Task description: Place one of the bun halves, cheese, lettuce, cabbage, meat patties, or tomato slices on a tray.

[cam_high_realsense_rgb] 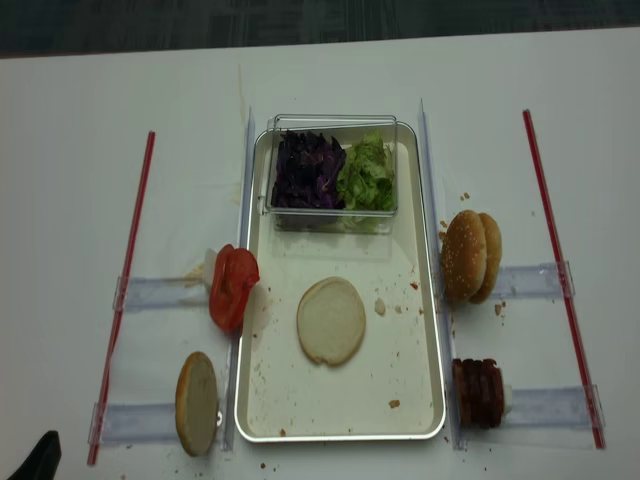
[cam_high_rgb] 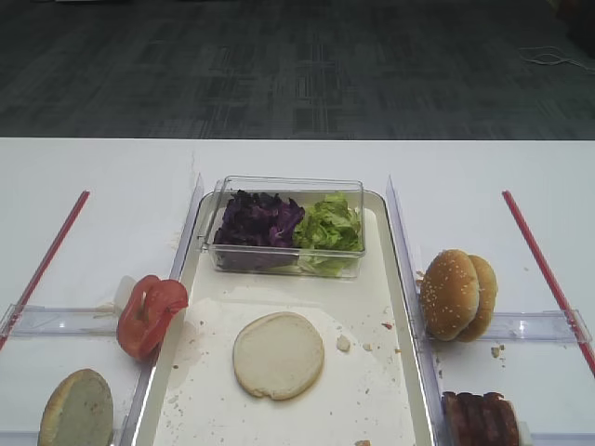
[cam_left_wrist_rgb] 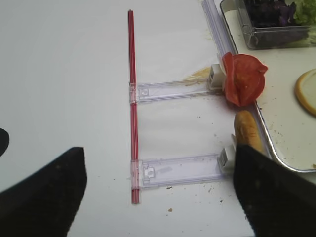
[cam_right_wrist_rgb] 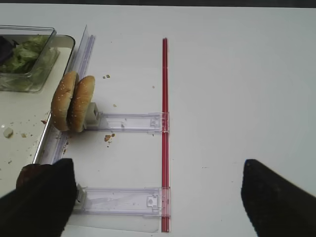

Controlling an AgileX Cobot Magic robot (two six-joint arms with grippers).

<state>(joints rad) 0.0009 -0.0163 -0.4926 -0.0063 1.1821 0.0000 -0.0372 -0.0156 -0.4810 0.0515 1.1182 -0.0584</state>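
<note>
Exterior high views look down on a white table, and at its far left runs a thin red strip [cam_high_realsense_rgb: 122,290] with two clear plastic rails [cam_high_realsense_rgb: 160,293] reaching toward the middle. Standing on edge at the end of the nearer rail is a tan-crusted flat bun half [cam_high_realsense_rgb: 197,403], and at the end of the farther rail the bright red tomato slices [cam_high_realsense_rgb: 233,286] lean against the tray's left rim. Next comes the large rectangular cream-white tray [cam_high_realsense_rgb: 418,395], speckled with crumbs; a flat round bun half with a pale cream cut face [cam_high_realsense_rgb: 331,320] lies flat near its middle, touching nothing else. At the tray's far end sits a small clear plastic box [cam_high_realsense_rgb: 332,170] holding dark purple shredded cabbage [cam_high_realsense_rgb: 307,171] on its left and light green frilly lettuce [cam_high_realsense_rgb: 367,177] on its right. Right of the tray, two golden sesame-seeded domed bun halves [cam_high_realsense_rgb: 470,256] stand together on edge, and nearer the camera the dark reddish-brown meat patties [cam_high_realsense_rgb: 477,392] are stacked on edge. From the left wrist view, the left gripper [cam_left_wrist_rgb: 155,197] hangs over the table beside the tray with its dark fingers spread wide and nothing between them. From the right wrist view, the right gripper [cam_right_wrist_rgb: 158,200] likewise shows fingers parted wide, gripping nothing.
</note>
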